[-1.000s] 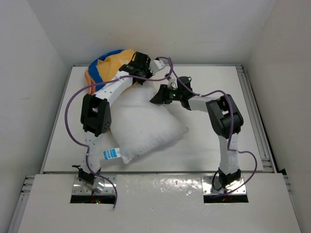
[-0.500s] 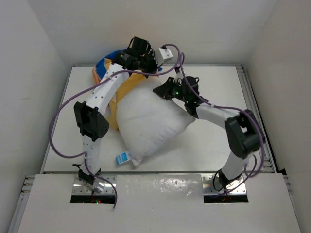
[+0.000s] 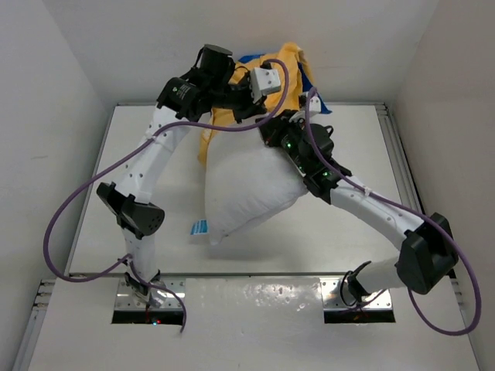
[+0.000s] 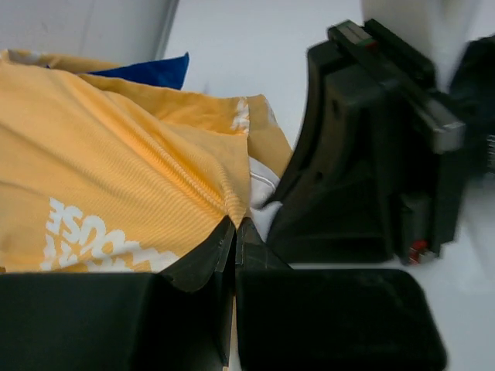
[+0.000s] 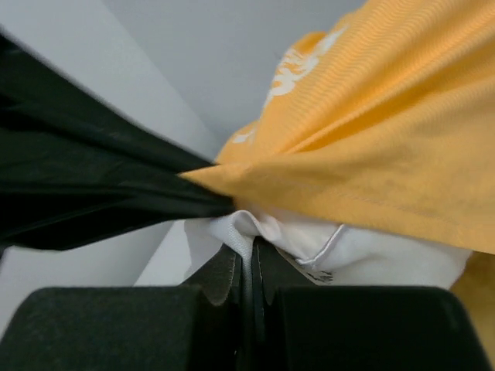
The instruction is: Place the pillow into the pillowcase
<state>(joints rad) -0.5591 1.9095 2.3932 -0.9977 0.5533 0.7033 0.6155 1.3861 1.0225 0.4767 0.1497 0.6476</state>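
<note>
Where the two arms meet over the far middle of the worktop (image 3: pixel 363 147), both tools work the same bunch of cloth, almost touching. Left tool (image 3: pixel 246 108): fingers pressed together, pinching a fold of the pillowcase (image 3: pixel 292 68). The left wrist view shows that pinch close up: left tool (image 4: pixel 234 228) with no gap, the orange-yellow pillowcase (image 4: pixel 116 170) drawn into a ridge running down to the fingertips, white lettering on the cloth at lower left, a blue corner at the top. A sliver of white fabric shows just right of the pinch, and the dark body of the right tool fills the right of that view, blurred. Right tool (image 3: pixel 272 130): also pressed together. In the right wrist view the right tool (image 5: pixel 249 251) grips a white seamed edge, which reads as the pillow (image 5: pixel 363 251), with the orange pillowcase (image 5: pixel 371 139) draped directly over it and touching. Whether a bit of orange hem is caught in the same pinch, I cannot tell. From above, the pillow (image 3: pixel 247 193) hangs tilted from its upper end at the tools, plump, lower end down at the worktop toward the near left, blue-and-white tag (image 3: pixel 199 228) at that low edge. The pillowcase is bunched above and behind the pillow's top, rising in front of the back wall, mostly orange, blue showing at its top and right edge. The pillow's body is outside the case.
</note>
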